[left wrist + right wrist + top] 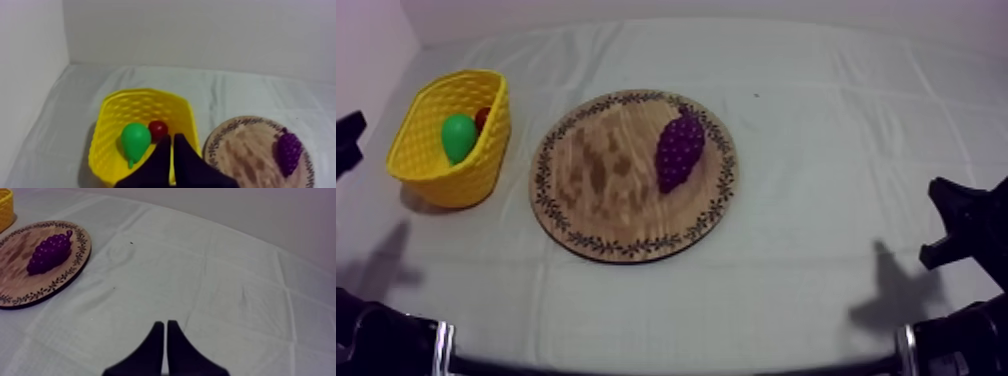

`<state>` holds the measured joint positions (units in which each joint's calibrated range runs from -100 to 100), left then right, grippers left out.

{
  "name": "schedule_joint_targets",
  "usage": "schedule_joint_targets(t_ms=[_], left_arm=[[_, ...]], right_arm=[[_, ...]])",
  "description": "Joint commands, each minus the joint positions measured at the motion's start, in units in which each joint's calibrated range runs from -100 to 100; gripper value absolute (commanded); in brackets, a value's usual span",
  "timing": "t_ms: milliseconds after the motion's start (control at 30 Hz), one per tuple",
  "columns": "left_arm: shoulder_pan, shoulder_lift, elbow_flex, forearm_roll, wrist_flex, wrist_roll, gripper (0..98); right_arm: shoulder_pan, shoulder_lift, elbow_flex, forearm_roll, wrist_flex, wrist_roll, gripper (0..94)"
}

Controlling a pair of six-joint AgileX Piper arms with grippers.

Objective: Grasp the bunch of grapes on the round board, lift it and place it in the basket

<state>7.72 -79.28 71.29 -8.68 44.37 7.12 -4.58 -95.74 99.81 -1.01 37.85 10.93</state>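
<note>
The bunch of grapes (pixel 679 150) lies on the right half of the round wooden board (pixel 591 205) at mid-frame in the top view. The yellow basket (pixel 436 175), at left, holds a pear (pixel 459 137) and a small red fruit (pixel 483 118). The left gripper (pixel 172 142) and the right gripper (pixel 163 325) are both clenched on nothing.

1. Ahead of my right gripper (pixel 165 322), bare cloth (pixel 165 273) runs open to the wooden board (pixel 15 263).
2. The bunch of grapes (pixel 49 253) lies on the board's half nearer those fingertips, open from above.
3. Just ahead of my left gripper (pixel 172 136) stands the yellow basket (pixel 145 102): its walls block a level approach and its top is open.
4. Inside it, a pear (pixel 135 140) and a small red fruit (pixel 158 129) fill the part nearest my fingertips.
</note>
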Motion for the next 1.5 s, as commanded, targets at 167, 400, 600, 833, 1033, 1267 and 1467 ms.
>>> schedule_joint_targets(t_ms=[167, 400, 600, 833, 1033, 1267, 1467], left_arm=[[7.8, 19.4, -27.3, -3.12, 9.3, 4.1, 0.0], [14.6, 32.7, -42.4, -5.64, 14.2, 8.3, 0.0], [19.4, 42.9, -52.7, -7.01, 17.8, 10.5, 0.0], [23.6, 54.3, -62.7, -7.59, 24.0, 11.0, 0.0], [25.8, 64.1, -69.5, -6.86, 26.6, 11.6, 0.0], [28.3, 75.0, -72.7, -6.67, 27.1, 11.9, 0.0], [29.0, 81.9, -71.0, -4.54, 26.4, 9.3, 0.0]], right_arm=[[0.0, 0.0, 0.0, 0.0, 0.0, 0.0, 0.4], [0.0, 0.0, 0.0, 0.0, 0.0, 0.0, 0.4], [0.0, 0.0, 0.0, 0.0, 0.0, 0.0, 0.4], [0.0, 0.0, 0.0, 0.0, 0.0, 0.0, 0.4], [0.0, 0.0, 0.0, 0.0, 0.0, 0.0, 0.4], [0.0, 0.0, 0.0, 0.0, 0.0, 0.0, 0.4], [0.0, 0.0, 0.0, 0.0, 0.0, 0.0, 0.4]])
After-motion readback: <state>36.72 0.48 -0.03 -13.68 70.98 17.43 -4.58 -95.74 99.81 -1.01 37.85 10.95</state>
